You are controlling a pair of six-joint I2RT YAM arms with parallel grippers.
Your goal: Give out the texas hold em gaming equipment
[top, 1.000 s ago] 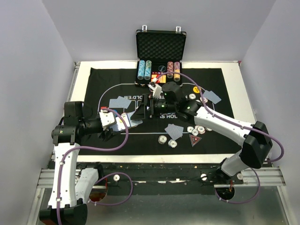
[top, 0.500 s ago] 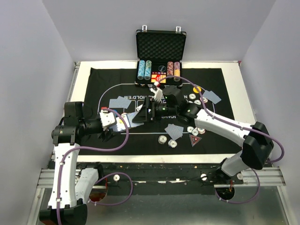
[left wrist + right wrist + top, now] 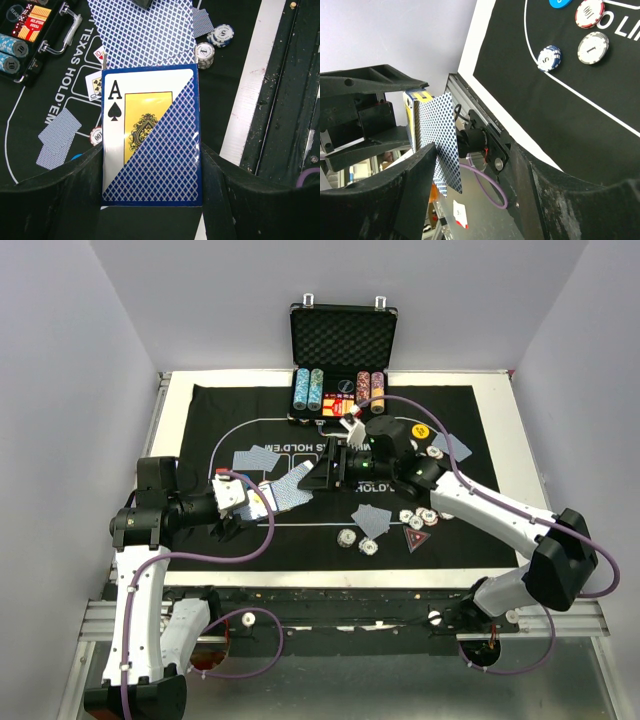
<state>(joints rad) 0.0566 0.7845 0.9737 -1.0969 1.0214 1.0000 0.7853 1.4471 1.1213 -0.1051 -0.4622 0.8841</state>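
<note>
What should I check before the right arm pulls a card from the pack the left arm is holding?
1. Blue-and-white cardboard card pack showing an ace of spades clamped by left fingers: ok.
2. Blue-backed playing card sticking out of it: ok.
3. That card between right fingers: ok.
4. Right fingers closed on it: not ok, wide apart.
5. Only one card sticking out: cannot tell.
</note>
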